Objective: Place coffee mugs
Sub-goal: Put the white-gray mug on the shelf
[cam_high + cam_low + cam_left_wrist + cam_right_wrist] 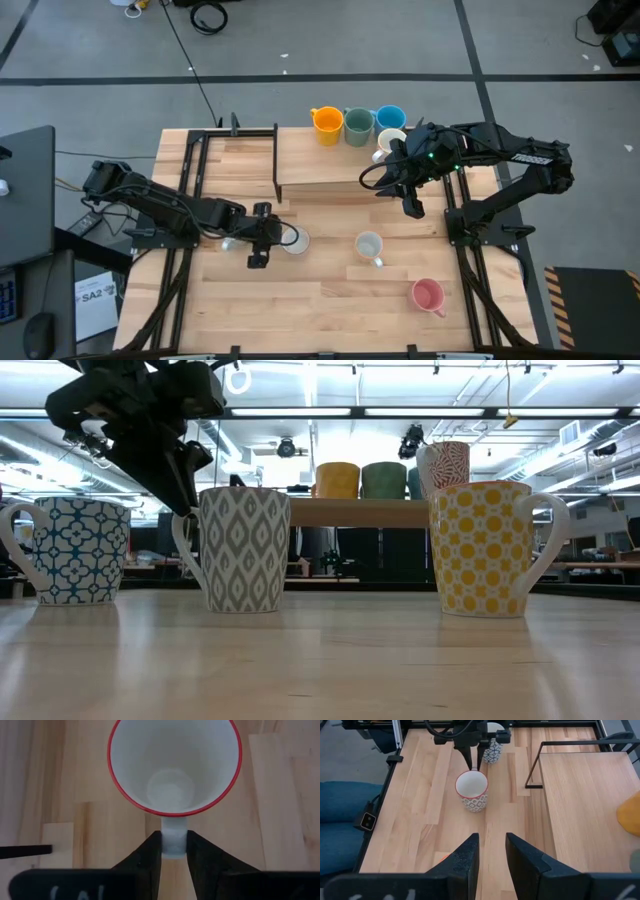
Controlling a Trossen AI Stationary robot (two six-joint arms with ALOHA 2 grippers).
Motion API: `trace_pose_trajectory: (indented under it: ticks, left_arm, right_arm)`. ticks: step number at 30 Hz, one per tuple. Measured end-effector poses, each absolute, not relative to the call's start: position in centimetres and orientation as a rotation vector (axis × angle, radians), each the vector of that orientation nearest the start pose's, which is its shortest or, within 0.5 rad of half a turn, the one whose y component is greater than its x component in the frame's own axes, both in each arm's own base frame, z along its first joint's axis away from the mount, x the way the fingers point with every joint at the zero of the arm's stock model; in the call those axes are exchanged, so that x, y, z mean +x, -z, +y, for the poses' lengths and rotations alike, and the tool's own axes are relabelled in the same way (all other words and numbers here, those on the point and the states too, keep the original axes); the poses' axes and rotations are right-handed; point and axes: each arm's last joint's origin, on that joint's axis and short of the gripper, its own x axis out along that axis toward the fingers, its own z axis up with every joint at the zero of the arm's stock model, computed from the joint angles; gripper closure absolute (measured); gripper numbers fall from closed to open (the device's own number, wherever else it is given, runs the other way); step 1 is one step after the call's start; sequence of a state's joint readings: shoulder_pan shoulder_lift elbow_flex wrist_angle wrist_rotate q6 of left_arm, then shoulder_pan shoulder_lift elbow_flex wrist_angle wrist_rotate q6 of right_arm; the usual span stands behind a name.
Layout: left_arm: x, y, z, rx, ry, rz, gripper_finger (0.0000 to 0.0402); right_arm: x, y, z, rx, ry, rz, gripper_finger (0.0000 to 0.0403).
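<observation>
A grey-patterned coffee mug with a red rim point(175, 765) stands upright on the table point(330, 310), left of centre. My left gripper point(174, 847) is shut on its handle. A blue-patterned mug point(493, 751) stands just behind that gripper. A yellow-patterned mug point(490, 550) and a pink mug point(428, 295) stand on the table to the right. Orange point(327, 124), green point(358, 125), blue point(390, 118) and white point(390, 141) mugs stand on the raised wooden shelf point(320, 165). My right gripper point(492, 855) hangs open, high above the shelf's right end, with nothing between its fingers. My left gripper pinches the mug's handle point(174, 832) between its two fingers, one on each flat side. The fingers point(183, 495) slant down at it from the table's left side. The mug stands upright with its base on the table, handle toward the gripper.
Black metal frames point(200, 170) run along both sides of the table and edge the shelf. Bare wood lies between the red-rimmed mug and the yellow-patterned one, and along the near edge.
</observation>
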State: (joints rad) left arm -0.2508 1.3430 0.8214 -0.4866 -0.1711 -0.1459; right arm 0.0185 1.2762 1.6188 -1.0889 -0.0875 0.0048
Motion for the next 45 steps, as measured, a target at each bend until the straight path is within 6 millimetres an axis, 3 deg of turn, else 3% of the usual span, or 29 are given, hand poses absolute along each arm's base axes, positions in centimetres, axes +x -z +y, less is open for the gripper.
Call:
trace_pose_trajectory:
  ticks: [6, 19, 28, 39, 45]
  left_arm:
    - [24.7, -20.9, -5.8, 0.076, 0.001, 0.987, 0.0309]
    - [24.7, -20.9, -5.8, 0.070, 0.000, 0.986, 0.0249]
    - [24.7, -20.9, -5.8, 0.028, -0.026, 0.985, 0.0248]
    - [24.4, -19.5, -5.7, 0.019, -0.038, 0.971, 0.0249]
    - [24.4, -19.5, -5.7, 0.019, -0.049, 0.968, 0.0275]
  right_arm:
    - [22.5, -42.9, 0.7, 0.030, -0.099, 0.746, 0.0302]
    - [22.5, -42.9, 0.7, 0.030, -0.099, 0.746, 0.0302]
    - [22.5, -42.9, 0.7, 0.030, -0.099, 0.747, 0.0302]
    - [22.5, -42.9, 0.7, 0.030, -0.099, 0.747, 0.0302]
    - [22.5, -42.9, 0.7, 0.031, -0.099, 0.747, 0.0302]
